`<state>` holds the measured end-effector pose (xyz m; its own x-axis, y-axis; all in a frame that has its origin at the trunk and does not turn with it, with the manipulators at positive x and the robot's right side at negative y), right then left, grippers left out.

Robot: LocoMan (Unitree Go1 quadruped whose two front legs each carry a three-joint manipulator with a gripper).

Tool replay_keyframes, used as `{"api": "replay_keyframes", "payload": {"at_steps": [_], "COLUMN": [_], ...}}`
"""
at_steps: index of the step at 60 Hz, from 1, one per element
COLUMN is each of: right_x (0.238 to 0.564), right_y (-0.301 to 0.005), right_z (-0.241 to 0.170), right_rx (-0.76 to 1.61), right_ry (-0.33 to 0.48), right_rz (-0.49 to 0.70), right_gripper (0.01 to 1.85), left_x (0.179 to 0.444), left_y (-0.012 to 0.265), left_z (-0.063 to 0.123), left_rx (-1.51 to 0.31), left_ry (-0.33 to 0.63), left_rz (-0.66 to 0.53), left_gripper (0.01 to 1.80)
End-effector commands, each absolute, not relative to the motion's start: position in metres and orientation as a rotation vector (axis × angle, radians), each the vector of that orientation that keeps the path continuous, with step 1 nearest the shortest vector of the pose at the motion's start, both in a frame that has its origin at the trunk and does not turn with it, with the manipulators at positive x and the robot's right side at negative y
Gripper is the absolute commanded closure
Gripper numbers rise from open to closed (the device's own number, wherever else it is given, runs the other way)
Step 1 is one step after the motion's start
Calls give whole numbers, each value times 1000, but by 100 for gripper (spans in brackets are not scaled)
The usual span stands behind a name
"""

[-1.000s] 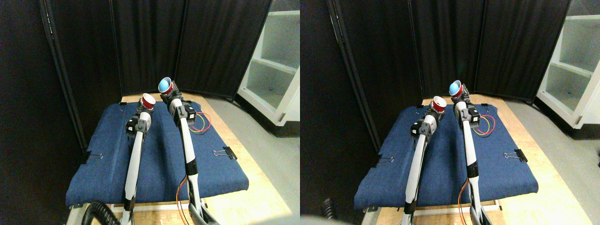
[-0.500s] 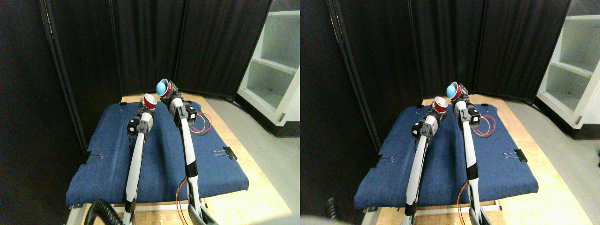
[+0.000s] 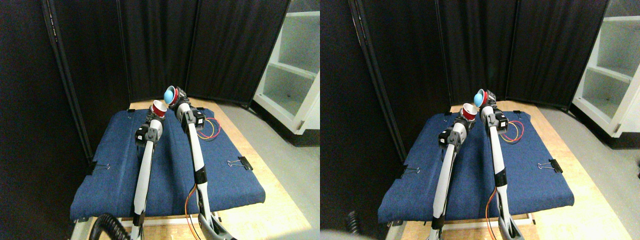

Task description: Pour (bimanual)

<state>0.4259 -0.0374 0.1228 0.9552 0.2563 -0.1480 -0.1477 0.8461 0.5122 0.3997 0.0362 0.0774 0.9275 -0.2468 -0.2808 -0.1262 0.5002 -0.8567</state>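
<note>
Left end effector [image 3: 156, 114] pinching red cup [image 3: 158, 108], upright, mouth up, raised over far part of blue cloth [image 3: 120, 170] on desk [image 3: 260, 165]: positioned as receiver. Second red cup [image 3: 170, 94] at 1 o'clock of red cup, just above its rim, tipped toward 9 o'clock so mouth faces red cup: pouring attitude. Right end effector [image 3: 177, 98] pinching that cup from behind. Contents not discernible. Judgement: pour under way or imminent. Binder clip [image 3: 240, 162] at 4 o'clock edge pins cloth; coloured wires [image 3: 210, 131] lie right of arm.
</note>
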Motion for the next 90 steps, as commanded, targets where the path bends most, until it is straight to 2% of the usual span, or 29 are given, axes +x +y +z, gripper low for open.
{"api": "replay_keyframes", "payload": {"at_steps": [1, 49, 64, 69, 78, 90], "right_x": [431, 438, 435, 438, 436, 435], "right_y": [-29, -29, -26, -27, -26, -28], "right_z": [129, 127, 127, 126, 127, 128], "right_rx": [499, 354, 253, 222, 181, 94], "right_ry": [174, 131, 127, 109, 100, 77], "right_rz": [252, 321, 331, 384, 406, 402], "right_gripper": [153, 153, 153, 153, 153, 153], "left_x": [405, 414, 416, 416, 416, 417], "left_y": [35, 33, 31, 30, 27, 24], "left_z": [85, 79, 80, 80, 80, 80], "left_rx": [-1067, -1083, -1090, -1085, -1091, -1086], "left_ry": [355, 356, 360, 360, 359, 365], "left_rz": [-103, -68, -70, -71, -63, -68], "left_gripper": [148, 148, 148, 148, 148, 148]}}
